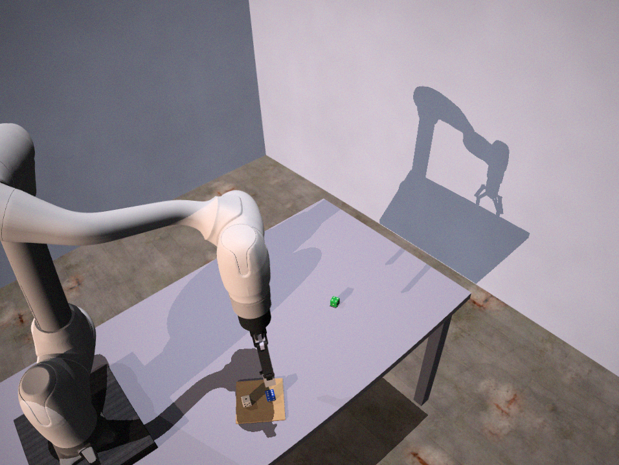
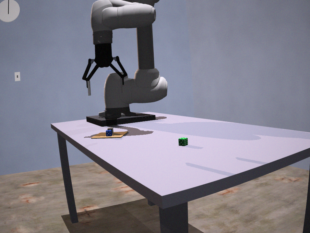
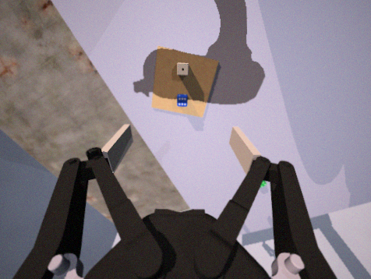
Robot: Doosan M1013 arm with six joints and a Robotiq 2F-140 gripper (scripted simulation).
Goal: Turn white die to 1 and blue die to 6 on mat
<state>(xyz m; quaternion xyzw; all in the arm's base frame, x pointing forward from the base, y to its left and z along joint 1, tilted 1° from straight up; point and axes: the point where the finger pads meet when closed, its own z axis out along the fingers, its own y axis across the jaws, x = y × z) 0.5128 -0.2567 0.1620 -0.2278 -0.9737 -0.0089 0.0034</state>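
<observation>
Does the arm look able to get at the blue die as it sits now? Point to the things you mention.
Probably yes: the gripper [image 2: 105,89] [image 3: 181,134] is open above table height, and the blue die [image 1: 270,395] [image 2: 109,133] [image 3: 182,100] has a visible gap from the white die [image 1: 246,401] [image 3: 182,68].

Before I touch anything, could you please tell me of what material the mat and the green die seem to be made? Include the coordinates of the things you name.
The mat [image 1: 279,407] [image 2: 117,135] [image 3: 160,102] looks like wood or cork, matte: it is plain tan, thin and straight-edged; the exact material stays open. The green die [image 1: 335,302] [image 2: 183,141] [image 3: 263,184] is probably plastic, perhaps slightly glossy: evenly saturated green, rounded corners and pale pips.
</observation>
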